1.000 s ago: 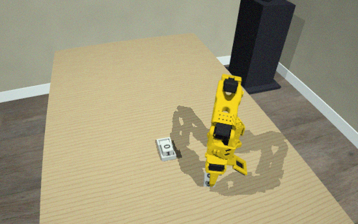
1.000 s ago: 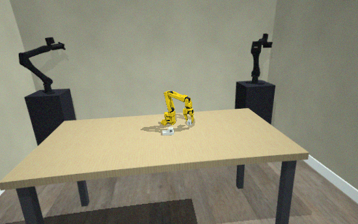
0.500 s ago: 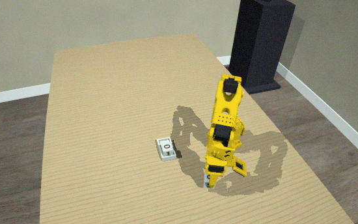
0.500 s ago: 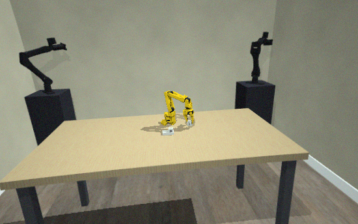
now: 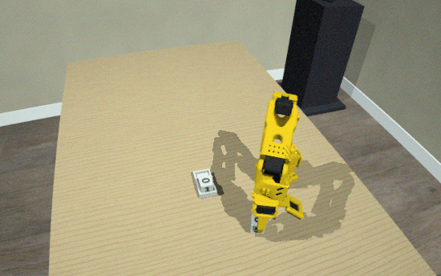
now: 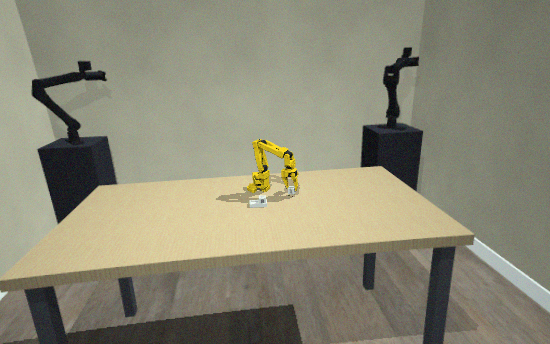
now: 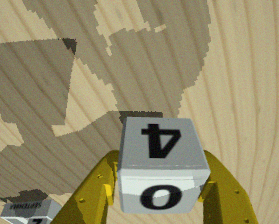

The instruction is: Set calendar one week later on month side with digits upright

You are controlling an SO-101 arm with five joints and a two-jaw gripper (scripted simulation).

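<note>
The white tray (image 5: 207, 195) (image 6: 253, 204) (image 7: 27, 206) lies flat on the table, with SEPTEMBER on its wall in the wrist view. A white cube (image 5: 205, 180) (image 6: 263, 199) (image 7: 36, 220) stands in one end of it, with a 0 on top and a 1 below in the top view; a partly cut-off 2 shows in the wrist view. My gripper (image 5: 259, 225) (image 6: 291, 188) (image 7: 159, 192) is shut on the other white cube (image 5: 254, 225) (image 6: 291, 191) (image 7: 157, 144), right of the tray. This cube shows 4 and 0 in the wrist view. Whether it touches the table is unclear.
The wooden table (image 5: 136, 120) (image 6: 180, 230) carries the tray and my arm, whose shadow falls around the held cube. Two black arms (image 6: 55, 102) (image 6: 392, 90) stand on dark pedestals (image 6: 77, 175) (image 6: 392, 145) beyond the table's far edge.
</note>
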